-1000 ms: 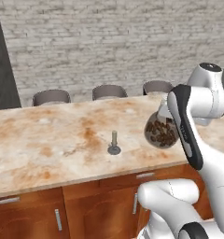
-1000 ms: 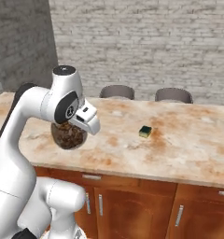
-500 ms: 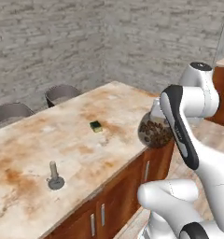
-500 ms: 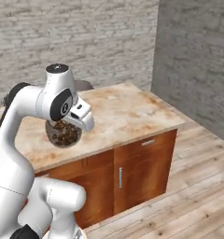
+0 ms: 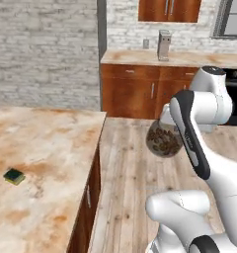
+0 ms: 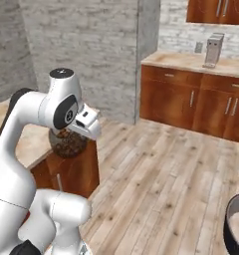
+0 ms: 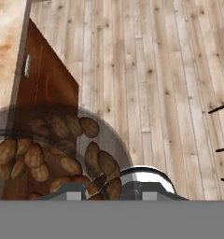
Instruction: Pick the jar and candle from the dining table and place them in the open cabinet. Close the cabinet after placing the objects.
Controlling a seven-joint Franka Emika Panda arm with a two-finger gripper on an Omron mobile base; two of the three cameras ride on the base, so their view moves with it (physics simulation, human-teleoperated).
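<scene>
Carrying the jar (image 5: 163,141) away from the dining table (image 5: 41,163), held up in the air under the hand at chest height of the arm; gripper (image 6: 66,135) closed around the jar near its lid, fingertips themselves hidden behind glass and wrist, so grip judged from the jar hanging free with nothing beneath it; brown lumps seen close through the glass in the hand view (image 7: 58,154), wood floor (image 7: 156,84) and the table's end panel below.

Swung hard to the right over the last second: chairs behind the table gone from both base views, replaced by open floor, a far counter (image 5: 170,58) with lower wood doors, and a reddish wall cabinet (image 5: 169,10) high above it; a camera move with the base, not a move of the things; jar unchanged in its place relative to the arm throughout.

Meaning, as a judgement: pick of the jar done, transit to the cabinet under way, candle left on the table and out of sight now; small green block (image 5: 14,176) lying on the marbled top; cabinet well apart yet, door state too small to tell.
</scene>
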